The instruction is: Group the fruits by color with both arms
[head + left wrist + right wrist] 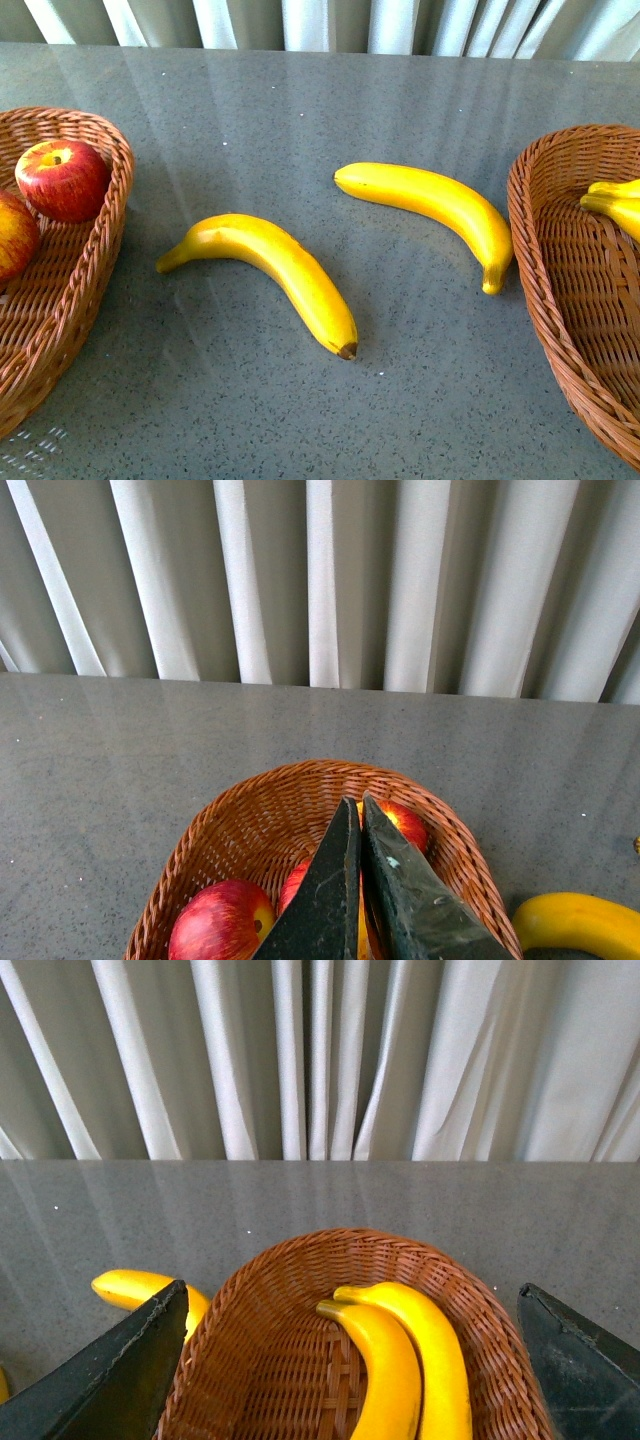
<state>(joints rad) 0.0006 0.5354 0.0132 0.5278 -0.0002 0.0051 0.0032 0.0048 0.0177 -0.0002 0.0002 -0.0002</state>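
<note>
At nine o'clock on the grey table (300,90), the left basket (118,200) holds the streaked apple (12,235) and the deep red apple (62,178), so the red sorting looks finished. The left gripper (358,805) hangs over that basket with its jaws pressed together and nothing between them. If it went for a banana like that, it would push the fruit rather than take it.

Near the table's centre, at about seven o'clock, lies the left banana (270,265). The right banana (430,200) lies at about two o'clock from it. Its dark tip sits just beside the rim of the right basket (525,250). Both probably belong in that basket at three o'clock, where two bananas (615,205) already rest.

The right gripper (350,1287) hovers over that basket with its jaws spread wide and empty.

Several slips seem possible. The bananas are curved and glossy, so a pinch off the middle could make one swivel or roll away. A finger lowered near the right banana's tip might strike the wicker and shove the basket. If both arms reach toward the centre together, they could meet. A banana released onto the pair already inside could slide over the rim.
</note>
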